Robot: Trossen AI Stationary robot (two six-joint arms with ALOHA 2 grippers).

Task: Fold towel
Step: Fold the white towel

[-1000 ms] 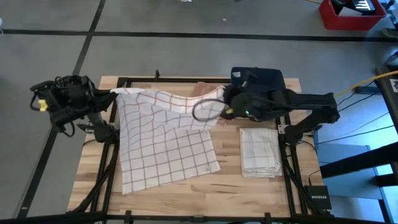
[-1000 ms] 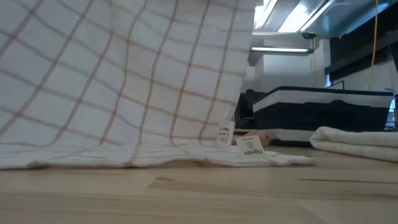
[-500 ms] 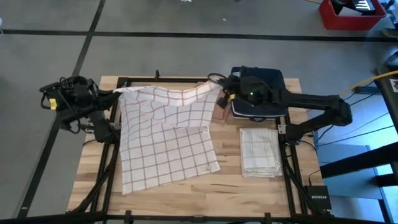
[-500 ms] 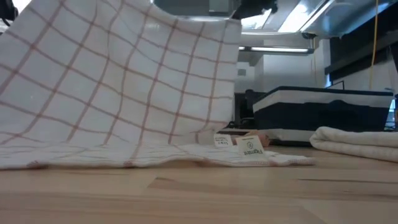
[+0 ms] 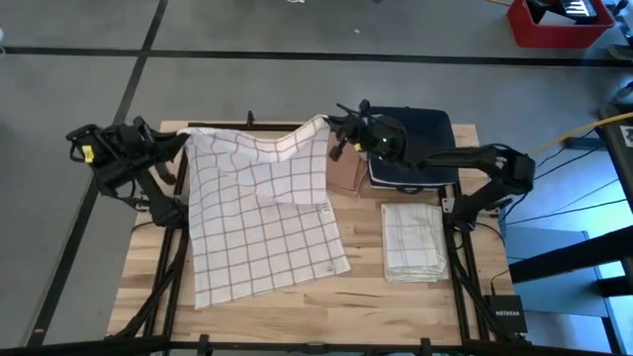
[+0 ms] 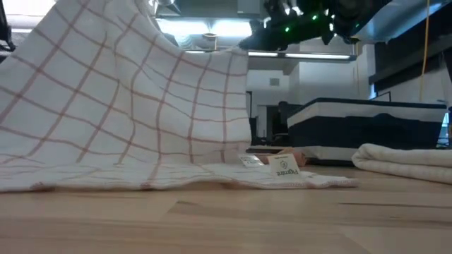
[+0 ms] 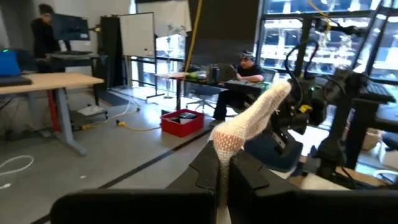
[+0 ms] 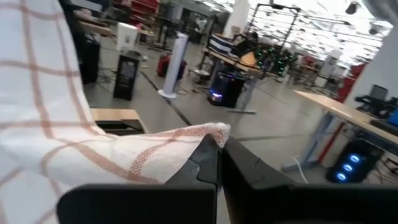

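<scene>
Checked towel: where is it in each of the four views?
High view: checked towel, centre-left, far edge lifted between both arms.
Low view: fills the left half, hanging from above.
Left wrist view: a pinched corner, centre.
Right wrist view: left side.
Shared landmark: dark case.

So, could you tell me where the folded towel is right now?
In the high view, the folded towel lies on the table's right side, just in front of the dark case, right of the checked towel.
</scene>
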